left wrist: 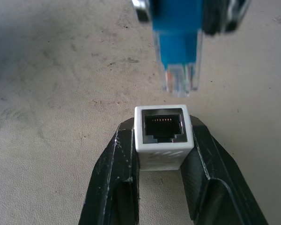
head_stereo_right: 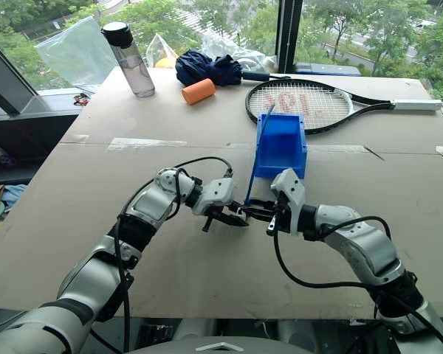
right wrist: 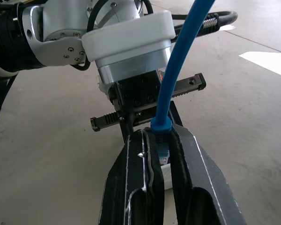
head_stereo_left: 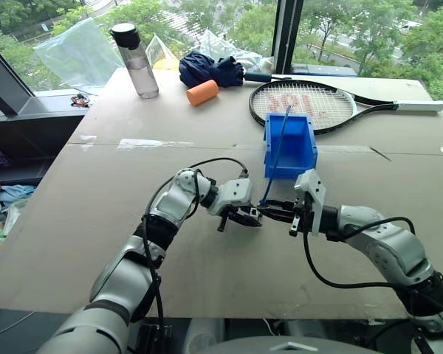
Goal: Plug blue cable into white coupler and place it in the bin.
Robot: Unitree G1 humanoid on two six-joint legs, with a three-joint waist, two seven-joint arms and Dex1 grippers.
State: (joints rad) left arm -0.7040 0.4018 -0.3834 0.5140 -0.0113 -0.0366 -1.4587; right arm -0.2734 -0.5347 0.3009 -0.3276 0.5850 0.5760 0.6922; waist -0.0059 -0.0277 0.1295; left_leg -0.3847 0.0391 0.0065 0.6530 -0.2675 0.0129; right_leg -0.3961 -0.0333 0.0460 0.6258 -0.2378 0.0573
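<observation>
- A table (head_stereo_left: 96, 243) topped with brown board runs up to a window, and the two arms meet low over its near half.
- A racket (head_stereo_left: 303, 103) lies flat on the far side, its handle pointing right.
- A dark blue cloth (head_stereo_left: 210, 70) sits bunched at the far edge, with clear plastic bags (head_stereo_left: 77, 48) behind it against the glass.
- A clear bottle (head_stereo_left: 136, 63) with a black cap stands upright to the left of the cloth.
- The bin (head_stereo_left: 290, 146) rests just in front of the racket head, its far rim overlapping the strings.
- An orange cylinder (head_stereo_left: 202, 92) lies on its side between bottle and racket, just in front of the cloth.
- The left gripper (head_stereo_left: 245, 215) points right, its two fingers clamped on the sides of the coupler (left wrist: 163, 136), whose dark socket faces up.
- The right gripper (head_stereo_left: 278, 212) points left, its fingers pinched on the plug end of the cable (right wrist: 178, 65).
- The cable rises from that grip and stands nearly upright in front of the bin.
- The clear plug (left wrist: 180, 82) hangs just short of the socket, lined up with it but not yet inside.
</observation>
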